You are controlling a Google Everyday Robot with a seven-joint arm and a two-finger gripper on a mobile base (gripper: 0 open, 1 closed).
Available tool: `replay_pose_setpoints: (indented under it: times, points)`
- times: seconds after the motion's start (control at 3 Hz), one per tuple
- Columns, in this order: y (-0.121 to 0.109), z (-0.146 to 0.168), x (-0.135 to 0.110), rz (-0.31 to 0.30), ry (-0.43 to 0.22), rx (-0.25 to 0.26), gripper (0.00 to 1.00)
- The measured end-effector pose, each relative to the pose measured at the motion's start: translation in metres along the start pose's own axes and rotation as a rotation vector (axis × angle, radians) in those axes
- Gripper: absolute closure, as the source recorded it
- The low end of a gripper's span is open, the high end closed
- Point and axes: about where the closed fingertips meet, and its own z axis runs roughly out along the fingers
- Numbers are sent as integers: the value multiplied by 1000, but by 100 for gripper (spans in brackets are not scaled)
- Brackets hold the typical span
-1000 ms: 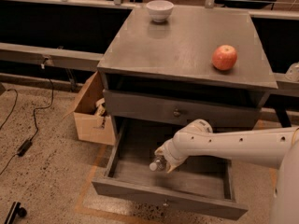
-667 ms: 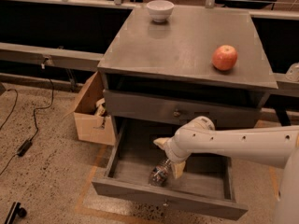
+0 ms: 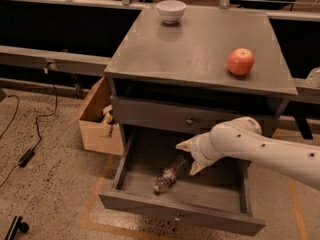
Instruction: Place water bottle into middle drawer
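Observation:
The water bottle (image 3: pixel 169 175) is clear plastic with a label band. It lies on its side on the floor of the open middle drawer (image 3: pixel 180 215), cap toward the front left. My gripper (image 3: pixel 187 158) is on the white arm reaching in from the right. It is open and empty, a little above and behind the bottle's far end, apart from it. The upper grey drawer (image 3: pixel 190 118) with the round knob is closed.
A red apple (image 3: pixel 240 61) and a white bowl (image 3: pixel 171 11) sit on the grey cabinet top (image 3: pixel 200 44). An open cardboard box (image 3: pixel 99 116) stands on the floor left of the cabinet. Cables (image 3: pixel 30 134) run along the floor at the left.
My gripper has let go of the bottle and risen up and back. The bottle now lies loose in the drawer.

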Motion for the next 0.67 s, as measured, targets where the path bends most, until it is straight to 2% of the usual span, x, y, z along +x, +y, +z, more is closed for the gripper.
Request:
replay_pose_setpoints:
  times: [0.33,0.67]
  points:
    - [-29,-68,-11,13,-86,108,63]
    - [-20,-98,0,4,-98,145,63]
